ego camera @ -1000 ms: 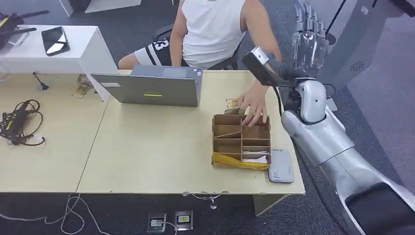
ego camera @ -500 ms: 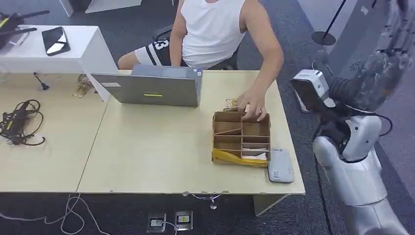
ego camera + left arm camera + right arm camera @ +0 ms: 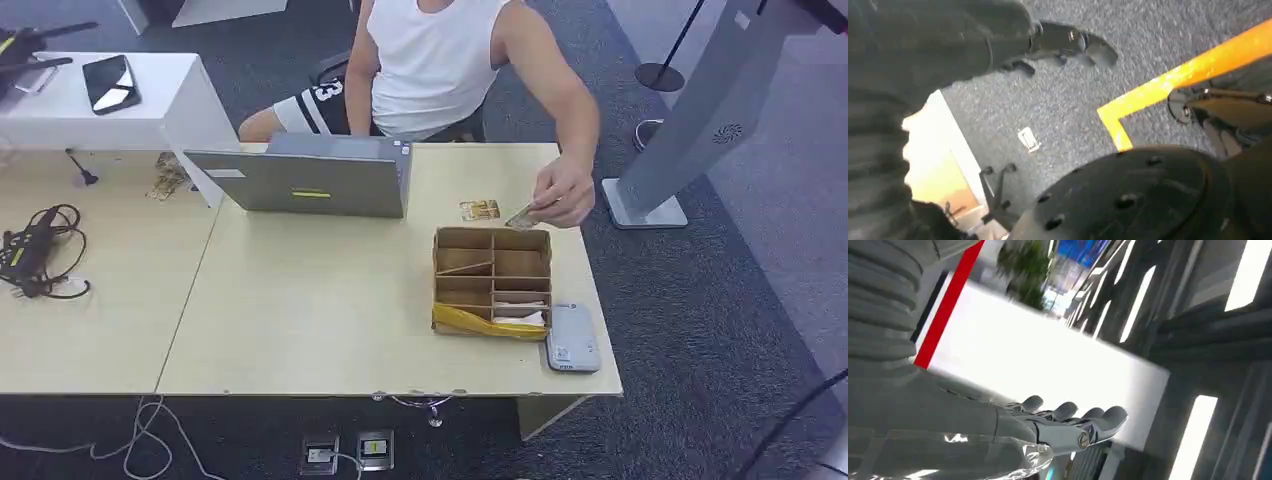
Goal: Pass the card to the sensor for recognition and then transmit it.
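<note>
A person's hand (image 3: pixel 565 190) holds a small card (image 3: pixel 521 215) just above the table's far right, behind the cardboard organiser (image 3: pixel 492 283). Another card (image 3: pixel 480 210) lies flat on the table beside it. The grey card sensor (image 3: pixel 572 340) lies at the organiser's near right corner. My right hand (image 3: pixel 1068 427) is raised, its fingers stretched out straight and nothing in them, with a bright wall and ceiling behind. My left hand (image 3: pixel 1063 42) hangs over the grey carpet with its dark fingers loosely extended and nothing held.
A grey laptop (image 3: pixel 305 180) stands at the table's back, the seated person (image 3: pixel 435 60) behind it. Cables (image 3: pixel 40 250) lie on the left table. A grey kiosk stand (image 3: pixel 690 120) rises right of the table. A white side table (image 3: pixel 110 100) holds a phone.
My right arm has swung up and out to the right, leaving the head view. The person's hand has lifted a card from behind the organiser and moved it right.
</note>
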